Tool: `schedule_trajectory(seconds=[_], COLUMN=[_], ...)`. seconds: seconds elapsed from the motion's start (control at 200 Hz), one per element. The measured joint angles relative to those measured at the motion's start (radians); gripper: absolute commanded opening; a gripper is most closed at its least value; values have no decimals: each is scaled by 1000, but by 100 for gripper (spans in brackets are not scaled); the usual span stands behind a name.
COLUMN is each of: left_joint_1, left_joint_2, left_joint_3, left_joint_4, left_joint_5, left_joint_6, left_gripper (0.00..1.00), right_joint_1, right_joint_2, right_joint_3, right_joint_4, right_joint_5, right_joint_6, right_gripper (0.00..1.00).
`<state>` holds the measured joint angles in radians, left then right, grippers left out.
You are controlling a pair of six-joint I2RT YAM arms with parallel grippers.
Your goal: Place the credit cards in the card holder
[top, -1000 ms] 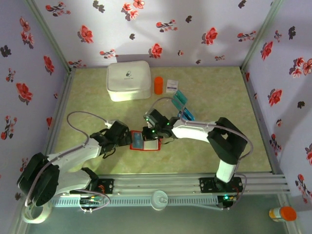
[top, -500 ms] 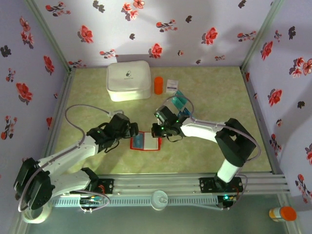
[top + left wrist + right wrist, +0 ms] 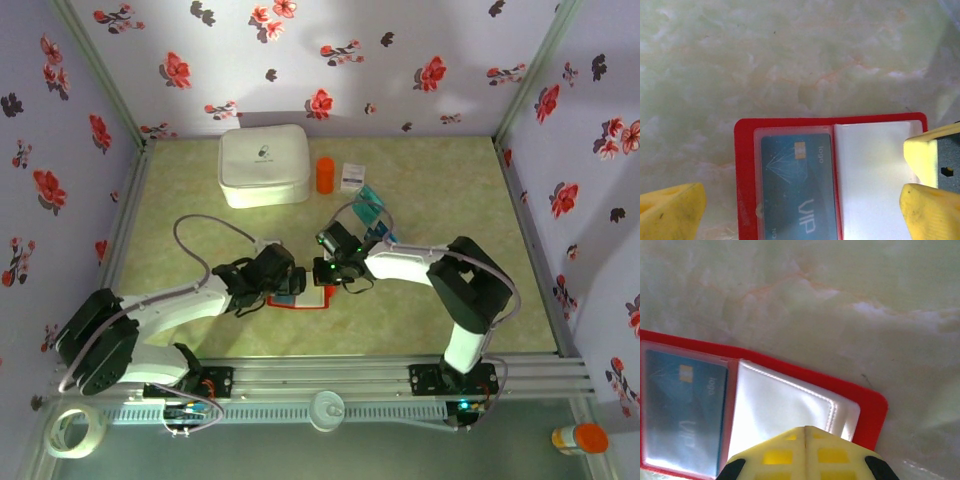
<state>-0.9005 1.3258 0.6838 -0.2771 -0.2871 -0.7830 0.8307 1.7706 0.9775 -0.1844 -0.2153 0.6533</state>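
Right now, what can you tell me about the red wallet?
The card holder is a flat red wallet lying open like a book on the green table. Its inside is glossy white with clear plastic pockets. A blue card printed VIP sits in the left pocket; the right page is bare. The left tool hangs open over it, and the right tool, shut, points at the bare page; I can't tell if it touches.

two white arms (image 3: 165, 305) with black joints, thin grey cables (image 3: 200, 222) looping off them, small green lights (image 3: 320, 264); left fingers (image 3: 671, 210) plain yellow, right fingers (image 3: 805, 452) yellow, gridded.
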Motion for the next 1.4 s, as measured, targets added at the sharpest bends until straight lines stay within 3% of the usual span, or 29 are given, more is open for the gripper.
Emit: schedule_trajectory(seconds=[0.395,1.135,1.4], left_joint_1=[-5,-10,-11], left_joint_2=[69,47,47], left_joint_3=[-36,-146,-154], left_joint_4=[57,196,225], left_joint_5=[2,11,23], left_joint_6=[5,11,8], left_gripper=[100,100,84], right_joint_1=[-2,-2,-2], right_joint_2=[31,49,49], right_joint_3=[0,1,1], right_joint_4=[62,113,113], right_joint_5=[-43,-78,-77], right_joint_6=[4,38,38], right_gripper=[4,5,7])
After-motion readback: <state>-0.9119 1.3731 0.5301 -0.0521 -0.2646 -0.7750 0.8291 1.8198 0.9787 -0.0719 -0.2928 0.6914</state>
